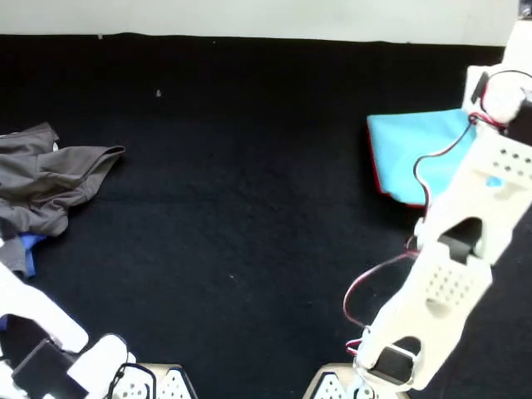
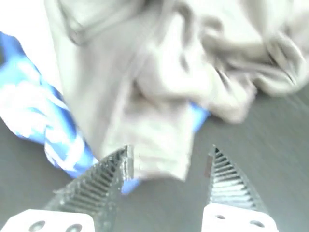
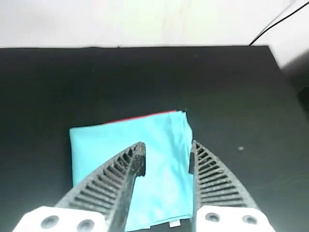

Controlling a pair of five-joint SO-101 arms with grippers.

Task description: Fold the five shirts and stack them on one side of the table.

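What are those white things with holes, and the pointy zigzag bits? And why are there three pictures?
The white things are two robot arms, the left arm and the right arm, at a black table. One picture looks down from above. The other two come from small cameras on each arm's wrist, so the zigzag bits are each arm's tool, a pincer for grabbing. The left tool is open over a crumpled grey shirt lying on a blue shirt. The right tool is open over a neatly folded turquoise shirt. Neither holds anything.
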